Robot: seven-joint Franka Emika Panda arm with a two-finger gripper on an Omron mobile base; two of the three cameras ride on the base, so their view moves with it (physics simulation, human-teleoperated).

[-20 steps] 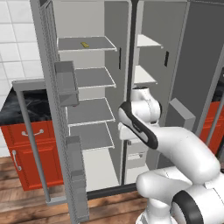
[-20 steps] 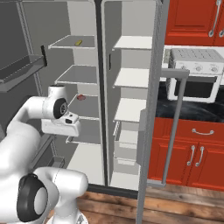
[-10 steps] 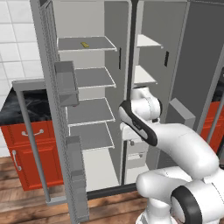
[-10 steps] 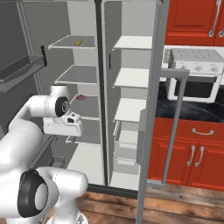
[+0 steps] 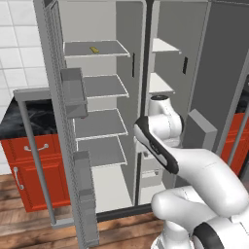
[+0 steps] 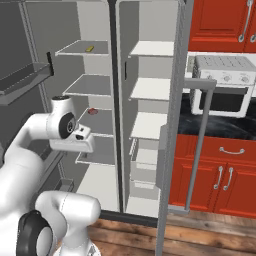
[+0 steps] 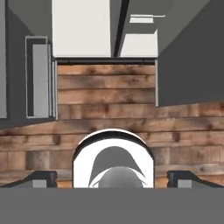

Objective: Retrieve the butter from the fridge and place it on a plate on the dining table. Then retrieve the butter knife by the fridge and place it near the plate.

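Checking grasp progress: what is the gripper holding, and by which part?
Nothing: the gripper is open and empty; the butter lies on the top shelf.

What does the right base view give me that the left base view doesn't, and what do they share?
Right base view: a small reddish-brown lump on the third shelf down, and a white oven on the counter right of the fridge.

Left base view: the left door's bins seen from the side, and a red cabinet under a marble top beside that door.

Both: the open fridge, the butter on its top left shelf, and the arm in front of the shelves.
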